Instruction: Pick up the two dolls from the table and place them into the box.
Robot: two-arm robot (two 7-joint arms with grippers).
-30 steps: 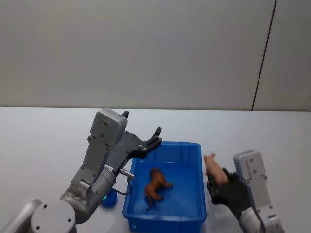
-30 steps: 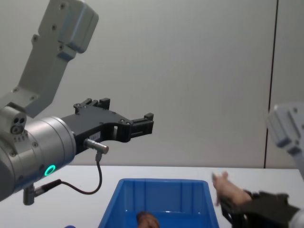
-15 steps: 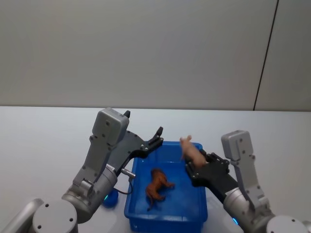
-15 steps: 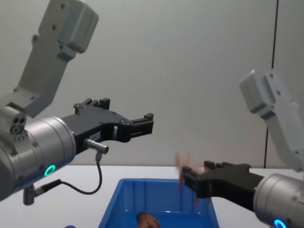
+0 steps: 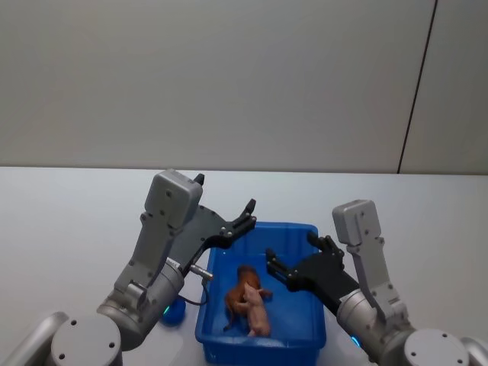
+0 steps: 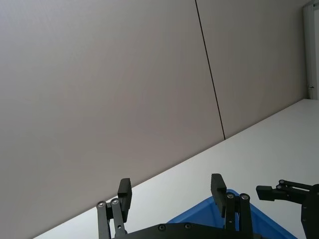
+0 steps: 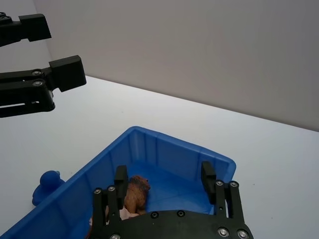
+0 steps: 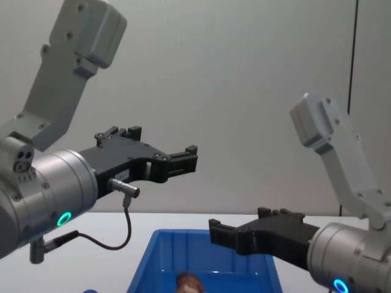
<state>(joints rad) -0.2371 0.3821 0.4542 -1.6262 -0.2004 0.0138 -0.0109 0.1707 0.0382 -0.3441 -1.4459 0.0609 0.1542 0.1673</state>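
Pink doll (image 5: 257, 316) in box (image 5: 290, 226) — head view; chest: brown doll (image 8: 189, 281).

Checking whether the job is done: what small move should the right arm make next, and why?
Probably draw the right gripper up and away from the box. Its fingers are open and empty, and the pink doll and brown doll both lie inside the box, so nothing seems left to place. The left gripper hangs open, also empty.

Head view looking down, chest view low, level, sharing box (image 5: 286, 226)
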